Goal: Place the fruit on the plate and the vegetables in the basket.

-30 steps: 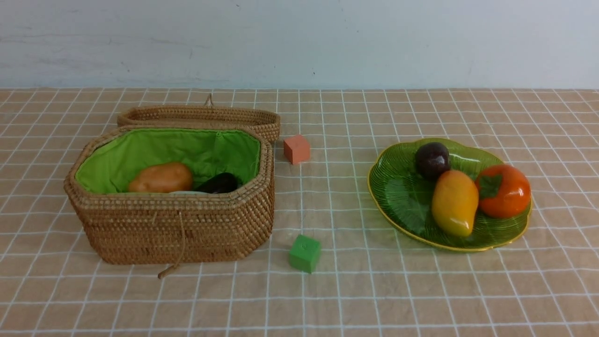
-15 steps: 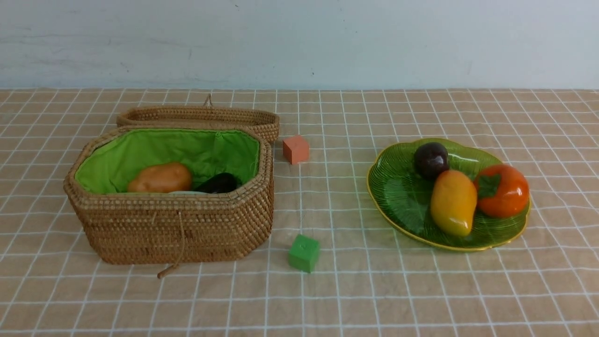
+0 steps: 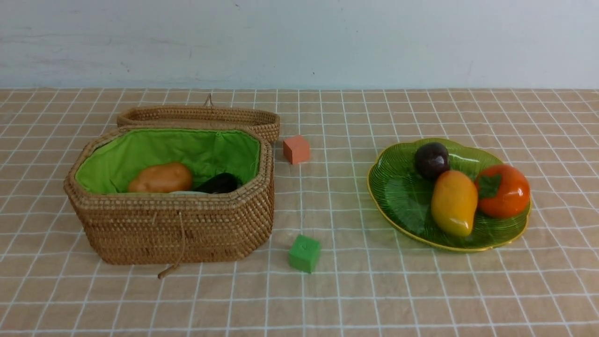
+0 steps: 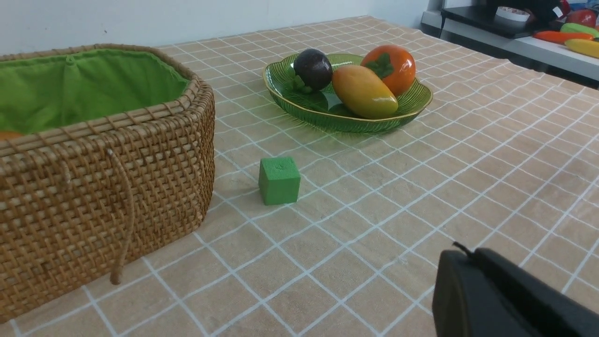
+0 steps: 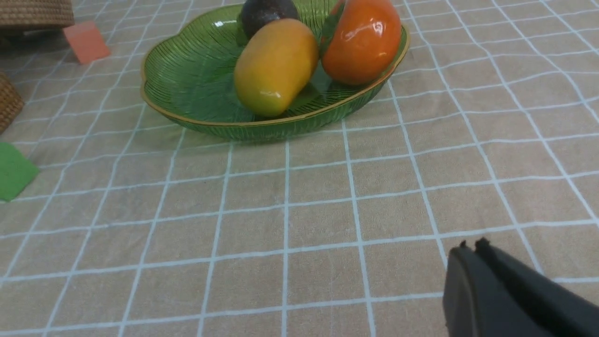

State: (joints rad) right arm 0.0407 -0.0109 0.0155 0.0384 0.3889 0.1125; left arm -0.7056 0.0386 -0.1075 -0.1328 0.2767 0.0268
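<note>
"Where is everything?"

"The basket (image 3: 173, 224) sits on my left side with the potato (image 3: 161, 178) and eggplant (image 3: 219, 183) inside. I can hardly see the radish. The plate (image 3: 398, 196) sits on my right side, holding the mango (image 3: 454, 202), persimmon (image 3: 504, 190) and mangosteen (image 3: 431, 160)."

"And your claws?"

"My left claw (image 4: 461, 255) and right claw (image 5: 470, 250) are both pinched together, holding nothing. They are pulled back near me. I think the sorting is done."

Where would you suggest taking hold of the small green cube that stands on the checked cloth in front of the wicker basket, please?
Grip the small green cube across two opposite flat side faces, coming straight down from above. It stands upright on the checked tablecloth, apart from the woven wicker basket, so its top and sides look free, and parallel faces should suit a pincer well.
</note>
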